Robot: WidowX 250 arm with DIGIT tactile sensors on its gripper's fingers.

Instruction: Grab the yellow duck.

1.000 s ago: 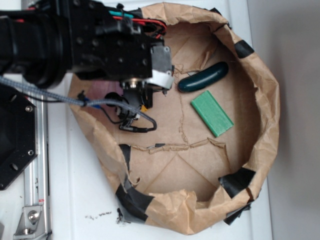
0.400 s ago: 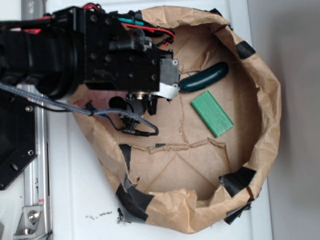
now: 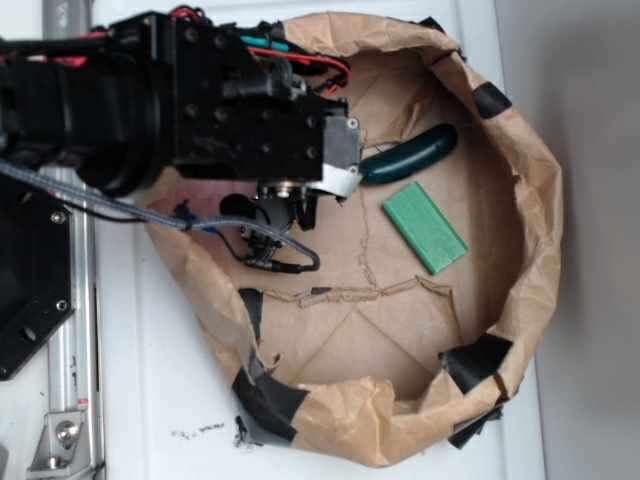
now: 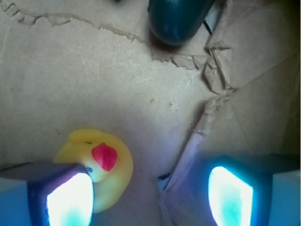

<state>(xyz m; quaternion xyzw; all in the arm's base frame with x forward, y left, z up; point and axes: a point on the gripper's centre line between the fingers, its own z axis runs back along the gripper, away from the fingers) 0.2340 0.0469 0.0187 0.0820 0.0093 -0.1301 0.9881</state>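
Yellow duck (image 4: 101,167), red beak, apparently touching left pad; pincer (image 4: 150,195) wide.

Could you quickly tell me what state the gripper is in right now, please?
Gripper: open, holding nothing. The jaws stand wide apart; the duck lies against the left one in the wrist view, not yet gripped.

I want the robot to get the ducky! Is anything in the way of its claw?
Nothing visible is. In the wrist view the claw is open and the yellow duck sits right by one finger, off-centre. The dark green thing lies farther off.
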